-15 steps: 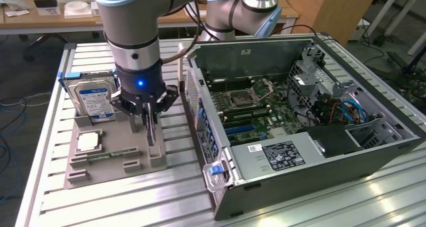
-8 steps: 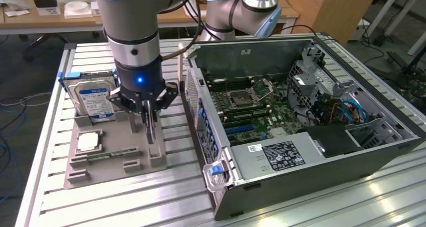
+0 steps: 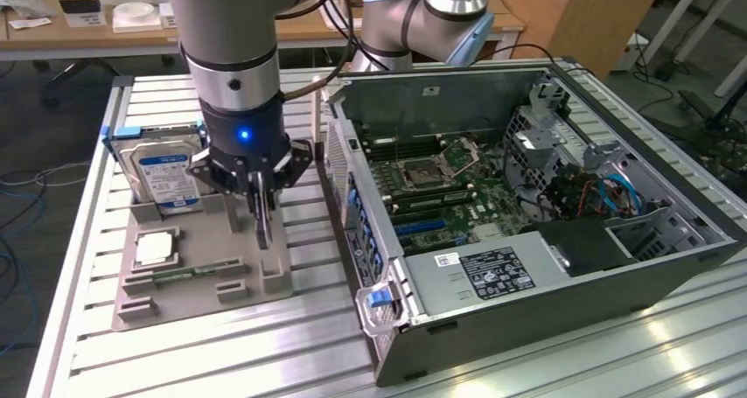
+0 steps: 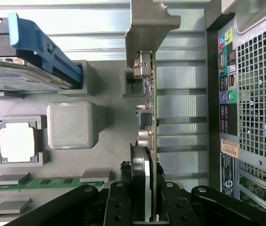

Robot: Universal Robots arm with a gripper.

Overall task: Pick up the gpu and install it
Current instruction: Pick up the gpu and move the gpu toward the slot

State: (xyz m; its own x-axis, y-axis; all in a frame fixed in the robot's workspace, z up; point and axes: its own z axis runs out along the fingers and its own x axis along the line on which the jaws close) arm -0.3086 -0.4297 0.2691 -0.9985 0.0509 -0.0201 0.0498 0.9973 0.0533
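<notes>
1. The black gripper [image 3: 261, 195] is seen over the grey plastic holder [image 3: 198, 232] on the exterior view's left. It is beside the open dark metal computer case [image 3: 561, 328] on the right, not inside it.
2. The gpu [image 4: 152, 117], a thin green circuit card with a pale metal end bracket, is held on its edge above the holder. Its upper edge is squeezed between the jaws (they look pressed on both flat sides).
3. The card's lower edge is out of its slot.
4. For this step, the card is best held straight up, not tilted, so it is not jammed.
5. A firm but gentle squeeze is needed, as the card is thin.
6. The silver hard drive with the blue and white label [image 3: 164, 175], near on the left, should not be bumped.
</notes>
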